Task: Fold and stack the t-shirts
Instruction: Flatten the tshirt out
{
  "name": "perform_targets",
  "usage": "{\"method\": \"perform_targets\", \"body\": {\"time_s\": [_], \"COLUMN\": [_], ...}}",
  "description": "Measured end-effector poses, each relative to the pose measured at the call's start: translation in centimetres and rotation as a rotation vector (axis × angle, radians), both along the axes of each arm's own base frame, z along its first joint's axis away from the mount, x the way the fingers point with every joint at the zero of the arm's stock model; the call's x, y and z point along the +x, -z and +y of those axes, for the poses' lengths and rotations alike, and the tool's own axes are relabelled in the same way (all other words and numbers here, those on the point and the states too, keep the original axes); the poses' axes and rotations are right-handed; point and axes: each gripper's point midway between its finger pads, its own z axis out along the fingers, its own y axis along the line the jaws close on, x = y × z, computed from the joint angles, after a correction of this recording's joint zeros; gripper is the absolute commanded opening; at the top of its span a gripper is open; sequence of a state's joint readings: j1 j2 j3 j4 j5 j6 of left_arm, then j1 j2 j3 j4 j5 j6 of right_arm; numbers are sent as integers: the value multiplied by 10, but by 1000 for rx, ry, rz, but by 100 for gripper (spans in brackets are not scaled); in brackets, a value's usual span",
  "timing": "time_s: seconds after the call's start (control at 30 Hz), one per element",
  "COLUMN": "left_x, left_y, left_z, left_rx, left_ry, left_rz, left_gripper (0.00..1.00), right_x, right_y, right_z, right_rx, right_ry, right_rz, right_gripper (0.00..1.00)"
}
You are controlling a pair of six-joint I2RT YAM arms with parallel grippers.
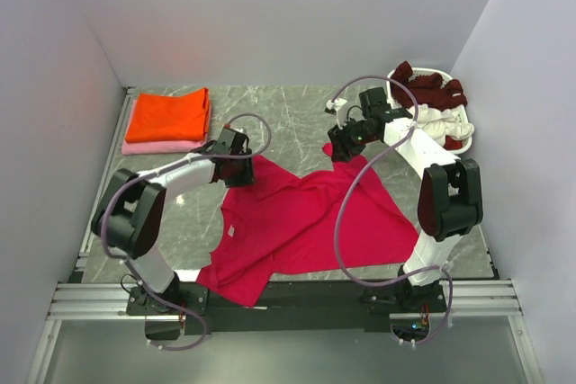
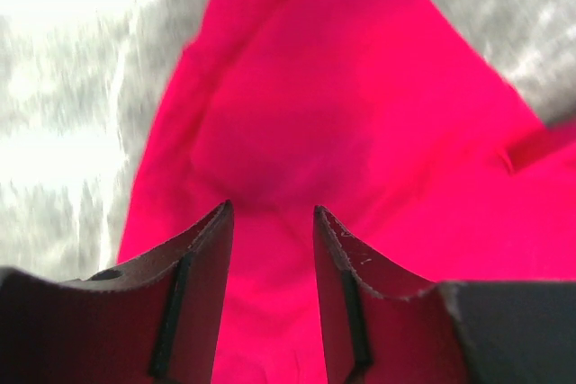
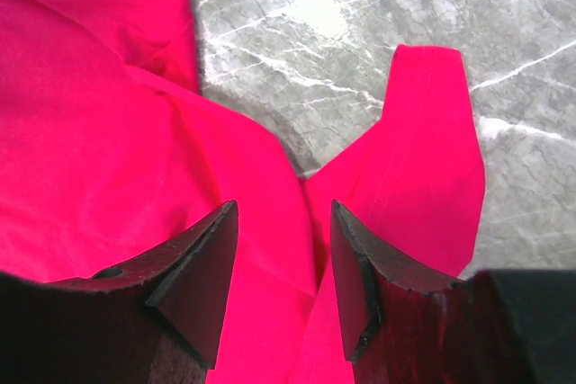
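Observation:
The crimson-pink t-shirt (image 1: 297, 222) lies spread and wrinkled across the middle of the marble table, its near hem at the front edge. My left gripper (image 1: 236, 155) hovers over the shirt's far left corner. In the left wrist view the gripper (image 2: 270, 209) is open, with the crimson cloth (image 2: 342, 114) under the gap. My right gripper (image 1: 346, 139) is over the far right corner. In the right wrist view it (image 3: 283, 206) is open just above a fold, beside a sleeve (image 3: 432, 150). A folded orange shirt (image 1: 171, 114) lies on a folded pale pink one (image 1: 157, 146) at the back left.
A white laundry basket (image 1: 461, 112) stands at the back right and holds a dark maroon shirt (image 1: 427, 87) and a white shirt (image 1: 436, 125). White walls close in the table on three sides. Bare marble (image 1: 270, 110) shows between the stack and the basket.

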State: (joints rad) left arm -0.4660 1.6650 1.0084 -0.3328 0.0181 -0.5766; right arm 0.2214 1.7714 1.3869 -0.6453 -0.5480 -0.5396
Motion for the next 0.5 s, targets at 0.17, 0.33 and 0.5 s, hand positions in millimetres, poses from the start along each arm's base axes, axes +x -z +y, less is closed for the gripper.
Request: {"method": "perform_targets", "body": {"time_s": [0.17,0.33,0.5], "left_x": [18,24,38], "left_y": [13,20,6], "left_z": [1,5,-1], "left_rx": [50,79,57], "left_ry": [-29,-53,-57], "left_rz": [1,-1,-48], "left_gripper": [45,6,1], "right_x": [0,0,0], "right_y": [0,0,2], "right_z": [2,1,-1], "right_rx": [12,19,17], "right_ry": [-5,-5,1], "right_rz": [0,2,0], "right_gripper": [53,52,52]}}
